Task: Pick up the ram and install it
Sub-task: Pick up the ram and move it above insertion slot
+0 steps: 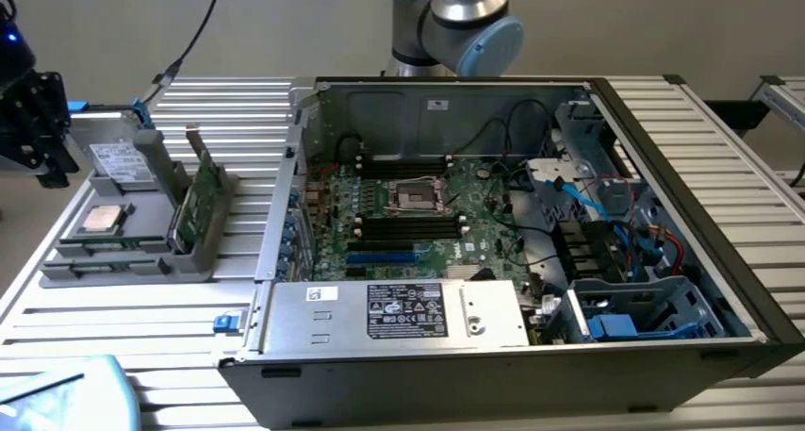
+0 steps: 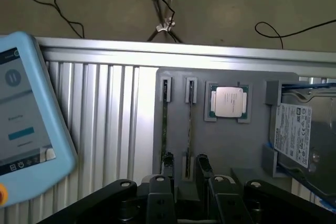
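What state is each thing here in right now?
gripper: open, holding nothing.
ram: standing on edge in the tray, not installed.
processor: lying flat in the tray.
computer case: open, motherboard exposed.
tablet: screen on.

Even, soft light falls from above. In the exterior view the ribbed counter shines pale, while the computer case holds deep shadow along its inner walls. In the wrist view a glare band runs along the counter's edge rail. The processor lid gleams, the touchscreen looks washed out, and the gripper sits dark, almost in silhouette.
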Motion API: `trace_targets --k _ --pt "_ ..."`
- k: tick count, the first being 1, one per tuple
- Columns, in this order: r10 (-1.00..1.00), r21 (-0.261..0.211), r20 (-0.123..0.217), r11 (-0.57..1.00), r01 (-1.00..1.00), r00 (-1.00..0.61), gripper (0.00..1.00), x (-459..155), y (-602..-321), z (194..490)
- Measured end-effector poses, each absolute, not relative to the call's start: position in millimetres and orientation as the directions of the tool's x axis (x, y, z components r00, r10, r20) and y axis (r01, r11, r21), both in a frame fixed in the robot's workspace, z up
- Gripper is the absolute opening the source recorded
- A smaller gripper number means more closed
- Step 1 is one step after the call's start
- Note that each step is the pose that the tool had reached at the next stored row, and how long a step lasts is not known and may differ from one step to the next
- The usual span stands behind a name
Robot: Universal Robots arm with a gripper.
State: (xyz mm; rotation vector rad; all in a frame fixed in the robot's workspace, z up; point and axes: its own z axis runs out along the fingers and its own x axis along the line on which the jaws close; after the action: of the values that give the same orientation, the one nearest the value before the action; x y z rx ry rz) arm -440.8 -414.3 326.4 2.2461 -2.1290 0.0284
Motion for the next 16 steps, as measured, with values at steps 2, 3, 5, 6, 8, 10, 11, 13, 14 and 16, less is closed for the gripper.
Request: trace_targets --k 2,3,5,6,8,10,11,13,14,16 --pt "-0.998 -0.001 0.035 -0.053 -0.999 0.053 0.31 -440.8 -416.5 326.3" --pt "-0.998 -0.011 0.027 -0.053 -0.999 0.053 0.31 -440.9 -417.5 326.2" --pt "-0.999 -0.018 0.009 -0.053 -0.998 0.053 0.31 -441.1 -420.9 325.6" --pt "-0.999 -0.021 -0.001 -0.053 -0.998 0.053 0.31 -441.2 -422.5 325.3" --pt "-0.998 -0.030 -0.028 -0.052 -0.998 0.053 0.31 -441.3 -425.1 324.9" --pt "-0.997 -0.031 -0.053 -0.051 -0.998 0.053 0.31 -441.6 -427.1 324.1" --pt "-0.997 -0.032 -0.062 -0.051 -0.998 0.053 0.31 -441.6 -427.9 323.5" --pt "-0.996 -0.028 -0.073 -0.050 -0.998 0.052 0.31 -441.5 -429.3 322.2" --pt "-0.996 -0.023 -0.077 -0.050 -0.998 0.052 0.31 -441.5 -429.9 321.6" --pt "-0.995 -0.012 -0.081 -0.050 -0.999 0.051 0.31 -441.6 -430.8 320.7"
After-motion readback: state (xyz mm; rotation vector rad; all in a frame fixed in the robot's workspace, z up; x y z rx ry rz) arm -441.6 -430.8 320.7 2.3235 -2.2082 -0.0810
